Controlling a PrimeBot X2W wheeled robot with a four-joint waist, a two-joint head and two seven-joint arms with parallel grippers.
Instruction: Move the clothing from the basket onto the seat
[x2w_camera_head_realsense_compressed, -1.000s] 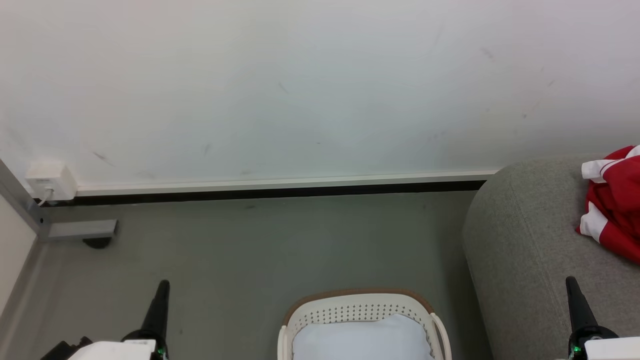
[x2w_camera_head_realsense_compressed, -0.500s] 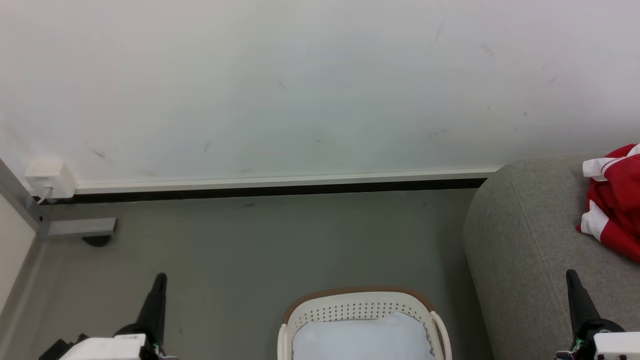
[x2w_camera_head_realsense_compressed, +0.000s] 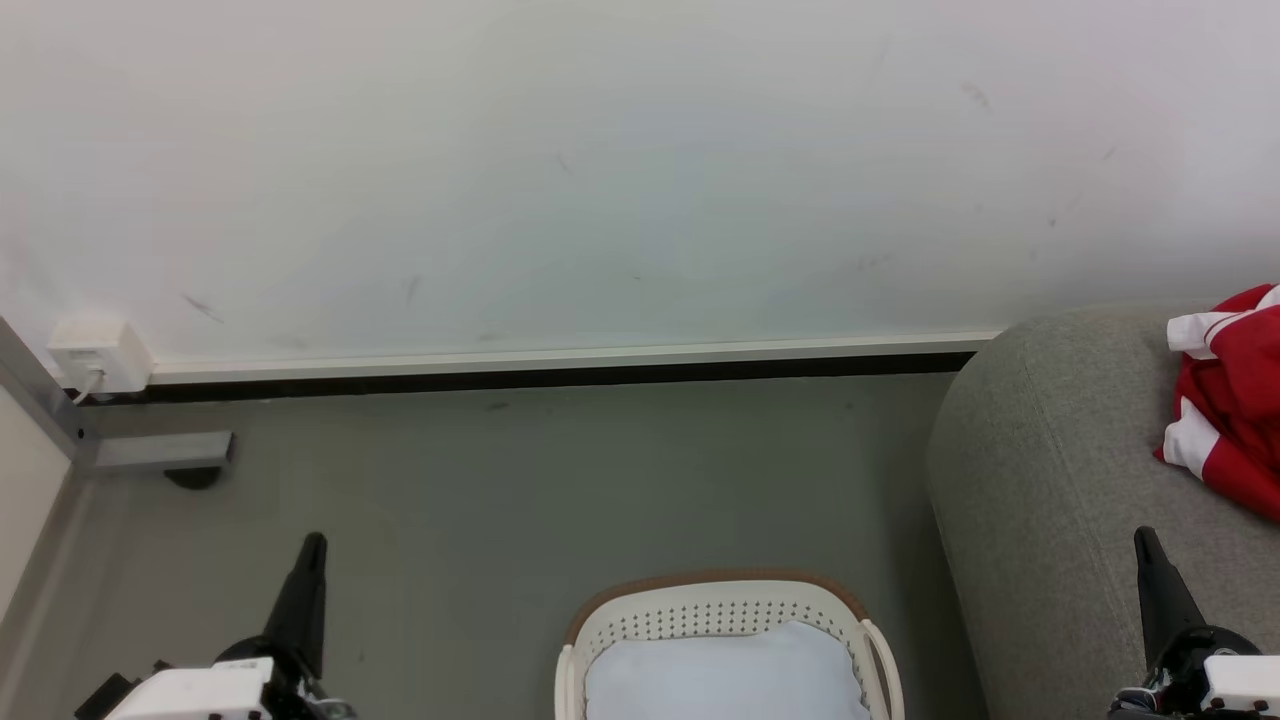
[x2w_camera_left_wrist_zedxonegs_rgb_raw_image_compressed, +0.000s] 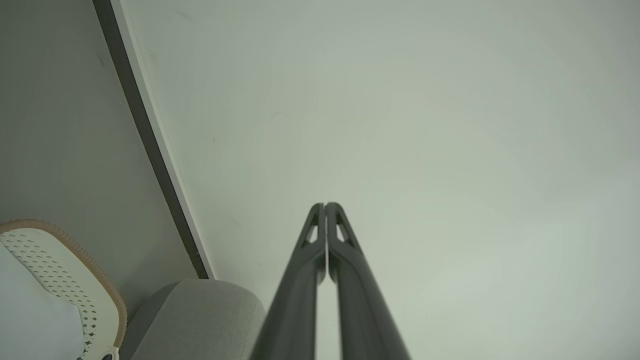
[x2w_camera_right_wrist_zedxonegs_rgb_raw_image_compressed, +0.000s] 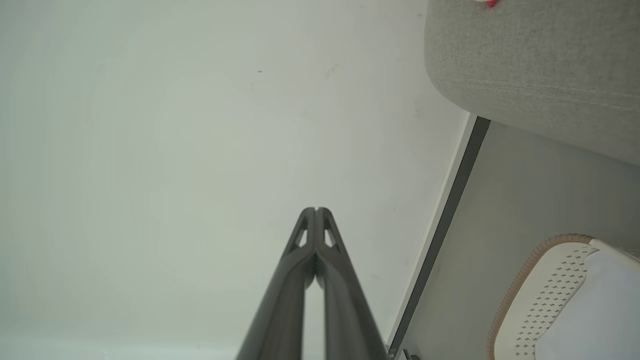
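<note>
The red clothing (x2w_camera_head_realsense_compressed: 1235, 400) with white trim lies on the grey seat (x2w_camera_head_realsense_compressed: 1040, 480) at the right edge of the head view. The white basket (x2w_camera_head_realsense_compressed: 720, 610) with a brown rim stands on the floor at the bottom middle, holding a pale cloth pad (x2w_camera_head_realsense_compressed: 720, 680). My left gripper (x2w_camera_head_realsense_compressed: 312, 542) is shut at the lower left, left of the basket. My right gripper (x2w_camera_head_realsense_compressed: 1142, 536) is shut at the lower right, over the seat's arm. In the wrist views both the left gripper (x2w_camera_left_wrist_zedxonegs_rgb_raw_image_compressed: 325, 205) and the right gripper (x2w_camera_right_wrist_zedxonegs_rgb_raw_image_compressed: 316, 210) point at the wall with fingers pressed together, holding nothing.
A white wall (x2w_camera_head_realsense_compressed: 600, 180) with a baseboard (x2w_camera_head_realsense_compressed: 560, 365) stands ahead. A wall socket box (x2w_camera_head_realsense_compressed: 98, 355) and a metal frame foot (x2w_camera_head_realsense_compressed: 150, 455) sit at the far left. Grey floor (x2w_camera_head_realsense_compressed: 560, 480) lies between the basket and the wall.
Both grippers have risen a little in the head view. The left one has shifted slightly left. The basket, pad and clothing stay where they were.
</note>
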